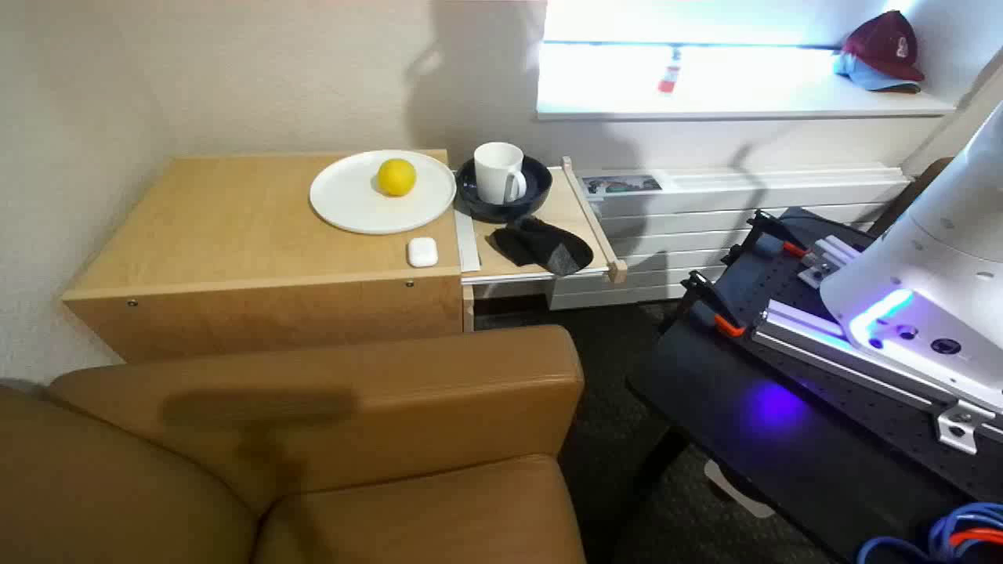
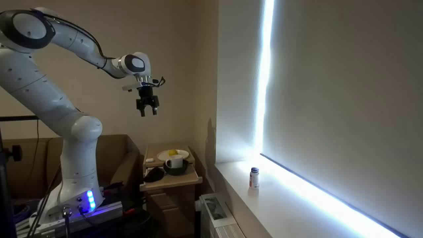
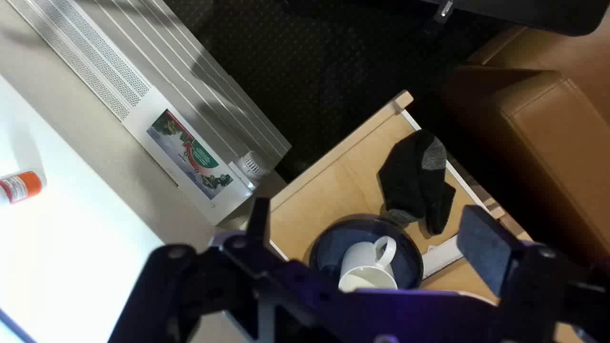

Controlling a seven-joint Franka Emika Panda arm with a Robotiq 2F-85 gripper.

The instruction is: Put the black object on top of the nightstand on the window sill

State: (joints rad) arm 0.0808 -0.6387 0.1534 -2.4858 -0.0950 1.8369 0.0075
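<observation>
Jaws wide apart, black cloth (image 1: 539,241) (grey-tipped rightward) lengthwise left to lower right in an exterior view.

A home is suggested here: a tan sofa (image 1: 376,427) is seen beside a wooden nightstand (image 1: 251,215), a plate (image 1: 350,196) is laid on top, and a cap (image 1: 881,48) is perched on the window sill (image 1: 760,88)!

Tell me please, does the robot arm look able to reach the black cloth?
Probably yes: the open fingers point down and nothing covers the cloth, though the bowl sits close beside it.
</observation>
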